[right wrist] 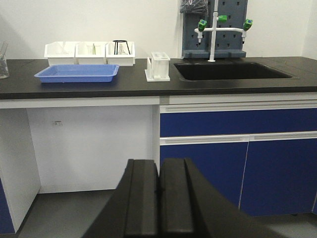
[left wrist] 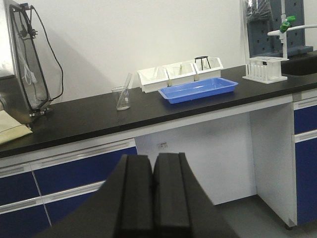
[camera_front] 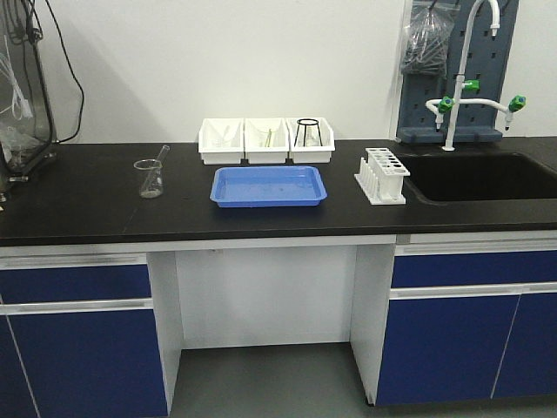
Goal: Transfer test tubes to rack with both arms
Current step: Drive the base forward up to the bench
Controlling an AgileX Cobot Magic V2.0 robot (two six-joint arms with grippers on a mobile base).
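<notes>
One rack (camera_front: 382, 174) (white plastic, round holes) is seen right of the counter (camera_front: 78, 205) centre, beside the sink (camera_front: 487, 178). One blue tray (camera_front: 268, 185), three white bins (camera_front: 266, 139), one glass beaker (camera_front: 149, 178) noted. Jaws of left gripper (left wrist: 153, 196) and right gripper (right wrist: 159, 198) are pressed together, empty.

Bare surface (camera_front: 78, 205) lies open along the front edge and between the beaker (camera_front: 150, 178) and the blue tray (camera_front: 268, 186). The rack (camera_front: 382, 174) stands just beside the sink (camera_front: 487, 178), a narrow gap parting it from the tray; white bins (camera_front: 266, 139) wall the back behind the tray.
</notes>
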